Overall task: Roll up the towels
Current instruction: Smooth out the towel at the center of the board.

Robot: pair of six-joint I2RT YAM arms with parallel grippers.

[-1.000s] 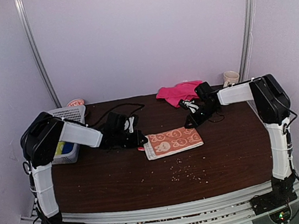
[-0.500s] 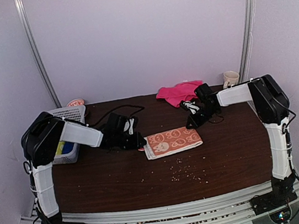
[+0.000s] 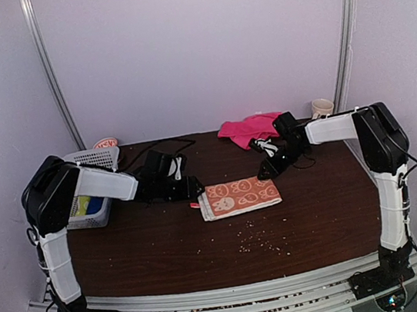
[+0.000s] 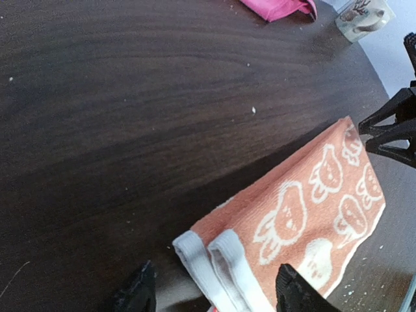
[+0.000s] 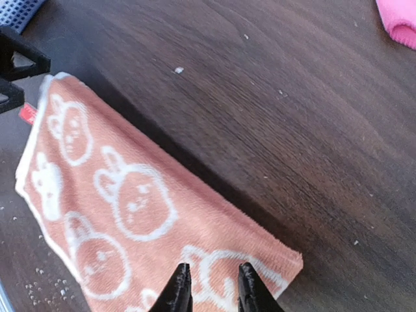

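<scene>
The orange towel (image 3: 239,197) with cream cartoon figures lies folded flat at mid-table. Its doubled white hem (image 4: 214,266) is at the left end. My left gripper (image 3: 192,191) sits at that end, open, its fingertips (image 4: 140,289) wide on either side of the hem (image 4: 214,296) and not pinching it. My right gripper (image 3: 263,171) hovers over the towel's far right corner (image 5: 273,257). It is open by a narrow gap (image 5: 213,286), with the cloth (image 5: 110,201) flat beneath it. The pink towel (image 3: 250,128) lies crumpled at the back and also shows in both wrist views (image 4: 276,6) (image 5: 396,19).
A white lattice basket (image 3: 92,184) stands at the left edge with a red-printed cup (image 3: 105,143) behind it. A cream mug (image 3: 321,108) stands at the back right. A black cable (image 3: 165,150) loops behind the left gripper. Crumbs (image 3: 259,242) dot the near table.
My left gripper has opened wide, let go of the orange towel's hemmed end and drawn back a little. The right gripper has opened slightly. The towel has settled flat.
</scene>
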